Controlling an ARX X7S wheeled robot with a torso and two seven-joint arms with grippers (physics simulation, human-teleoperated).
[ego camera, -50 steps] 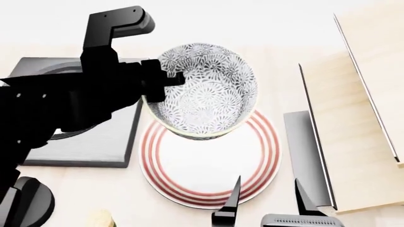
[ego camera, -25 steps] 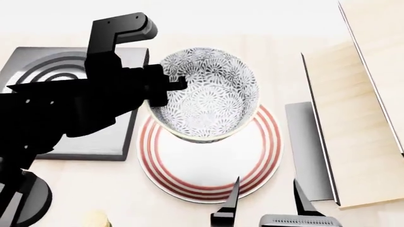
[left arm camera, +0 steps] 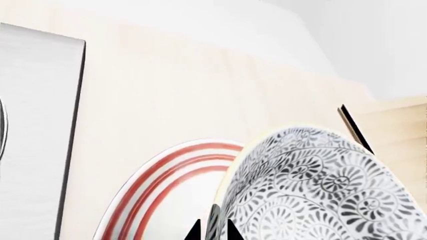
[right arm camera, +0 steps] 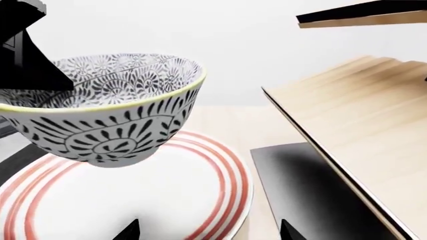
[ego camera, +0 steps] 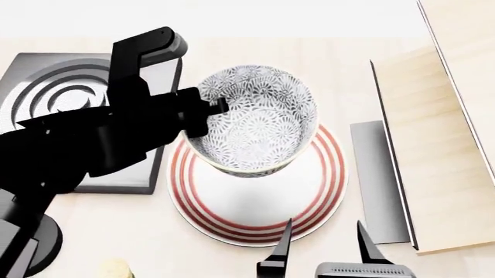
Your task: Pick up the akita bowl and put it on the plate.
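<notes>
Hanging above the plate point(ego camera: 255, 197), clear of its surface, the akita bowl point(ego camera: 255, 119) is pinched at its rim by the left gripper point(ego camera: 203, 116). The right gripper point(ego camera: 321, 246) waits spread wide, holding nothing, near the plate's edge.

akita bowl point(ego camera: 251, 121) above plate point(ego camera: 232, 214), stove burner point(ego camera: 46, 87) left of plate
</notes>
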